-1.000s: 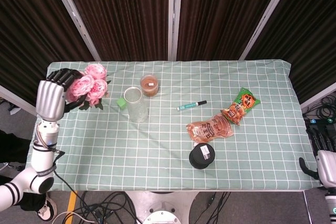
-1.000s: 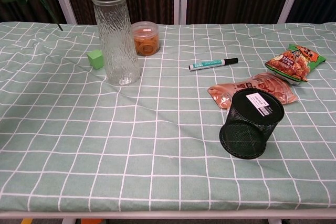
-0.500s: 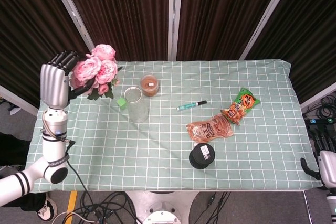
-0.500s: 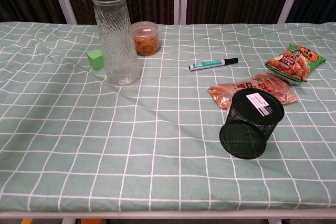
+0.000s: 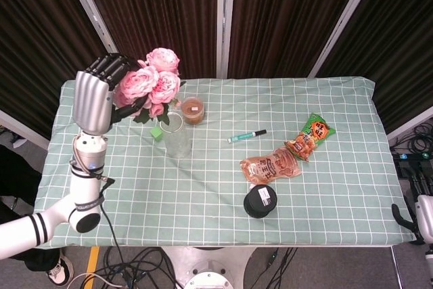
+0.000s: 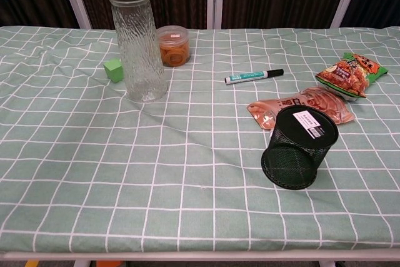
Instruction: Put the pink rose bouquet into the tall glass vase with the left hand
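Note:
My left hand [image 5: 95,96] holds the pink rose bouquet [image 5: 150,84] raised in the air, blooms up, just left of and above the tall glass vase [image 5: 176,135]. The bouquet and this hand appear only in the head view. The vase [image 6: 137,45] stands upright and empty on the green checked cloth [image 6: 156,173]. At the head view's bottom right corner, off the table, only a small part of my right hand [image 5: 423,216] shows, too little to tell how its fingers lie.
Just left of the vase is a small green cube [image 6: 113,69], and behind the vase is an orange-filled jar [image 6: 173,45]. A teal marker [image 6: 253,76], two snack packets [image 6: 300,107] [image 6: 352,74] and a black mesh cup [image 6: 298,147] lie to the right.
My left hand has carried the bouquet up and to the right, from the table's far left corner to just beside and above the vase. It has left the chest view.

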`<act>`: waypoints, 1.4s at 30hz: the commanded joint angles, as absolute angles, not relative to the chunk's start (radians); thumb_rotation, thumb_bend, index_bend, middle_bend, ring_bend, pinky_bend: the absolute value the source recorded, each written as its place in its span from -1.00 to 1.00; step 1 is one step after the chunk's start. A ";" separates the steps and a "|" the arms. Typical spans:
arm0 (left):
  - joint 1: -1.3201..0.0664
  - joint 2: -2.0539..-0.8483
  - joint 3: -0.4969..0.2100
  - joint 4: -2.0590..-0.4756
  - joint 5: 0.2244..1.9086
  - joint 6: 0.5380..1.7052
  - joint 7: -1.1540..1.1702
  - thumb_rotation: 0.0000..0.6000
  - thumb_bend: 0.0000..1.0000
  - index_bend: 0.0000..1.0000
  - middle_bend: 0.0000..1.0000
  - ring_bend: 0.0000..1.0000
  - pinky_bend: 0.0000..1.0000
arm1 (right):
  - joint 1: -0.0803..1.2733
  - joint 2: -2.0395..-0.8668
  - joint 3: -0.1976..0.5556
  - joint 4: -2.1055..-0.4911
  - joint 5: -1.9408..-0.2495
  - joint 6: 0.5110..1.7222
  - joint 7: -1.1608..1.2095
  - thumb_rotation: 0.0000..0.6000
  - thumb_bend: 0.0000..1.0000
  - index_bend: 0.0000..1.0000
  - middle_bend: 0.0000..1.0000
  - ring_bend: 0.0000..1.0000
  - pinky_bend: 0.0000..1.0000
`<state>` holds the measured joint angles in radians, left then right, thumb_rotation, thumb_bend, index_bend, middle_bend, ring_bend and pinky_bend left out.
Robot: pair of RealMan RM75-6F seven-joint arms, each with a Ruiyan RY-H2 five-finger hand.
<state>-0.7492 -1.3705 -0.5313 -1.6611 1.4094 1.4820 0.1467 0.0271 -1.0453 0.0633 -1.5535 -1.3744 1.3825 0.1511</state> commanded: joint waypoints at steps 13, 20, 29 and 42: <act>-0.738 -1.285 -0.537 -1.809 1.334 1.441 0.180 1.00 -0.32 -0.02 -0.08 -0.21 -0.01 | 0.026 -1.048 0.063 -1.550 -1.378 1.382 0.156 1.00 -0.35 -1.00 -1.00 -1.00 -1.00; -0.728 -1.265 -0.535 -1.858 1.275 1.418 0.163 1.00 -0.32 -0.02 -0.08 -0.21 -0.01 | 0.027 -1.050 0.062 -1.549 -1.376 1.376 0.154 1.00 -0.35 -1.00 -1.00 -1.00 -1.00; -0.729 -1.287 -0.507 -1.822 1.222 1.388 0.129 1.00 -0.32 -0.02 -0.08 -0.21 -0.01 | 0.026 -1.055 0.060 -1.540 -1.373 1.369 0.155 1.00 -0.35 -1.00 -1.00 -1.00 -1.00; -0.725 -1.414 -0.397 -1.630 1.233 1.346 0.046 1.00 -0.32 -0.02 -0.08 -0.21 -0.01 | 0.030 -1.062 0.059 -1.529 -1.362 1.350 0.149 1.00 -0.35 -1.00 -1.00 -1.00 -1.00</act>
<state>-0.7246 -1.3981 -0.4083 -1.6488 1.2250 1.3476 0.0558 0.0292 -1.0621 0.0589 -1.5293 -1.3622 1.3507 0.1496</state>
